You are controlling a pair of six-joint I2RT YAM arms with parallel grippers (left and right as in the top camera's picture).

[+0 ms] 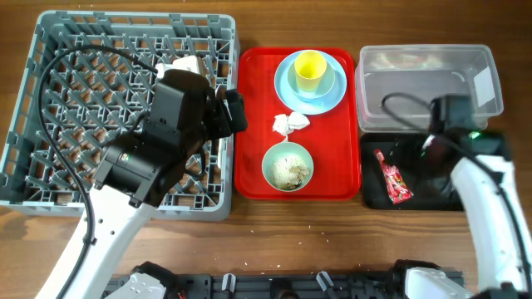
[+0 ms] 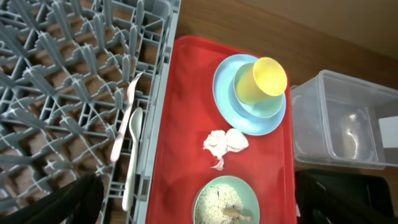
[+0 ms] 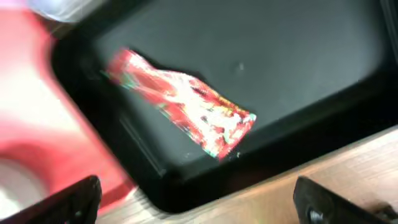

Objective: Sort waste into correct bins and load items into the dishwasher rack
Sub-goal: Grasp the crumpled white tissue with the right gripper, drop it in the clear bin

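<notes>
1. Here, the right gripper [image 3: 196, 202] hangs over the black tray [image 3: 292, 56], its fingers spread wide apart and holding nothing.
2. The red wrapper [image 3: 186, 106] lies flat in that tray, just beyond the fingertips and between them, not touching either.
3. The left gripper [image 1: 231, 112] stands open over the right edge of the grey rack [image 1: 50, 50], above the white fork [image 2: 124, 118] and spoon [image 2: 132, 155] lying inside.

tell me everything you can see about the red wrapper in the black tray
The red wrapper is a small, flat, elongated plastic packet, glossy red with white, green and yellow print, slightly crinkled. It lies loose on the floor of the black tray, towards the tray's left side and slightly slanted in the overhead view. Only the tray floor touches it.
</notes>
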